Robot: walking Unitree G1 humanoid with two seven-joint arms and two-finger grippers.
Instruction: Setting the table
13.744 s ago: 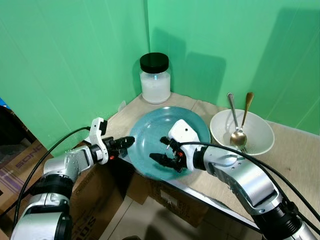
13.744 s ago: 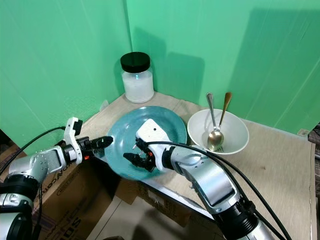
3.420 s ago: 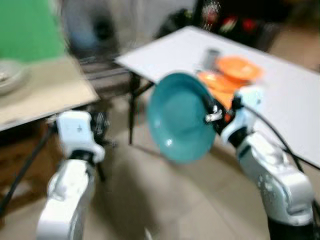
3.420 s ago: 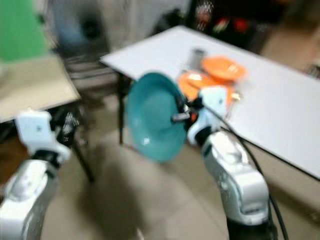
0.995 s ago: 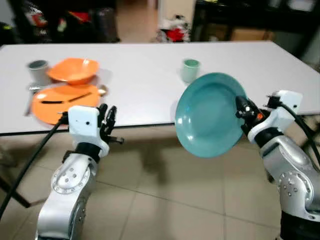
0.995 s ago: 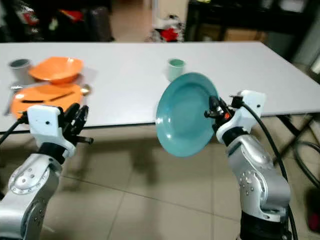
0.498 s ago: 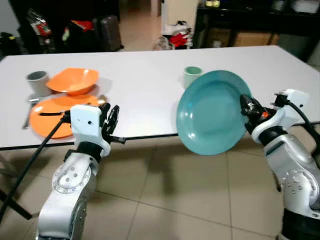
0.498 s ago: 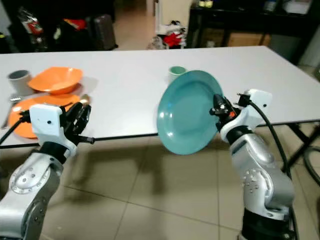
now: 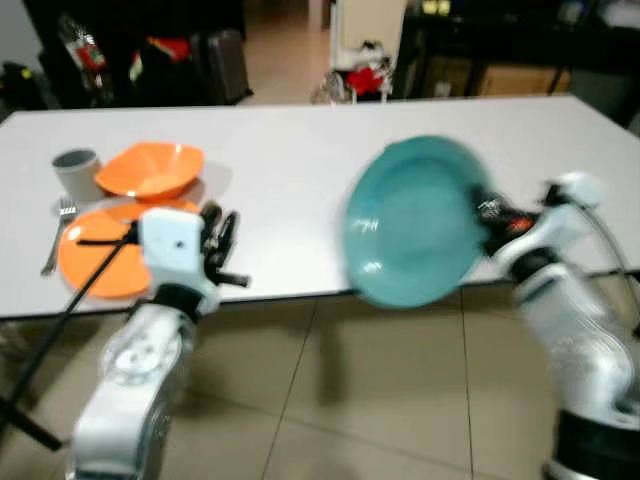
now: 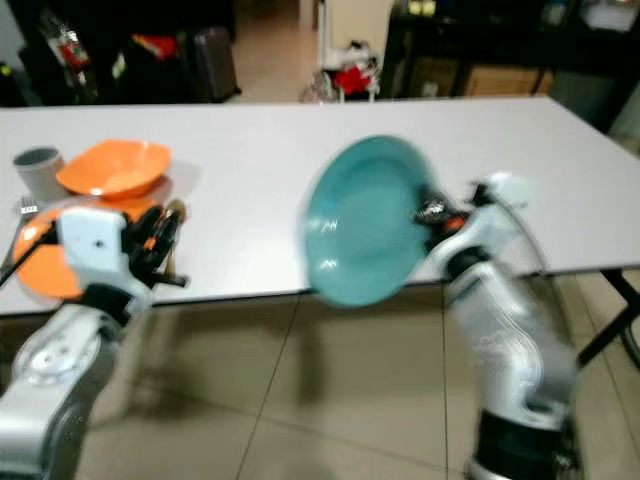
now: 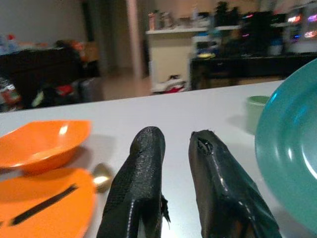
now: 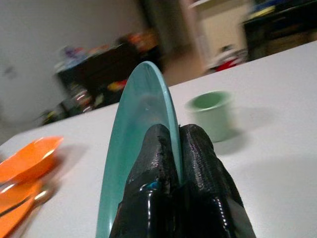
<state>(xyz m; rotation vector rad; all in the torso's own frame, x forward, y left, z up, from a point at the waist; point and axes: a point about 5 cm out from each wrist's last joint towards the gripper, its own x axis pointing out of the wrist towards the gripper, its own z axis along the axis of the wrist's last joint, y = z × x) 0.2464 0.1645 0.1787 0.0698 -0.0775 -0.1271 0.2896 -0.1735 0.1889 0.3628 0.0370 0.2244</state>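
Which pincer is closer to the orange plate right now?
Left. The left pincer hovers just beside the orange plate at the table edge; the right pincer grips the teal plate, farther along the table.

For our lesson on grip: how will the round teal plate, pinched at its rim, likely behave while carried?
The round teal plate looks rigid, keeping its shape on edge. Its glossy surface suggests it may slip. With the right gripper pinching only the rim, it could probably pivot or swing.

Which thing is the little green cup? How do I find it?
Start at the big white table. Look past the teal plate pinched upright in the right hand. The green cup stands alone behind it, far from the orange dishes.
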